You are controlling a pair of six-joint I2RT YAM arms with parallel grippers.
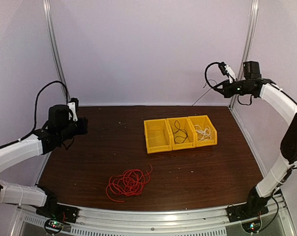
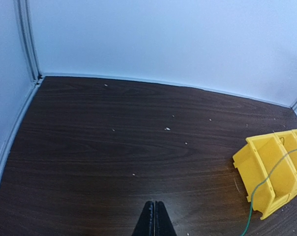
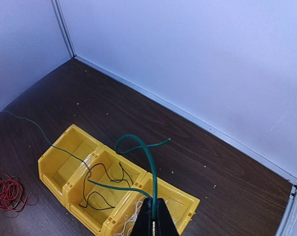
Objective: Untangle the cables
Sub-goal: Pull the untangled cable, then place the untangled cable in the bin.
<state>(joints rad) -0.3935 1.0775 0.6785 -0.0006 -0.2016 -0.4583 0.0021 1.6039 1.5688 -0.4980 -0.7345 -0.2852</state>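
Right tool (image 3: 152,201) clamped on green cable (image 3: 151,169). Left tool (image 2: 154,204) closed on the same cable. Red cable (image 1: 129,183) heaped on bench (image 1: 89,162). Black cable (image 1: 179,132), white cable (image 1: 203,132) in bins (image 1: 156,121). Light, limp, snag-prone; grab red's outer loop.

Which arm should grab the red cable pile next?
Left, likely, once free: the red cable lies nearer its base, and the right pincer is shut on a green cable, held high at the far right.
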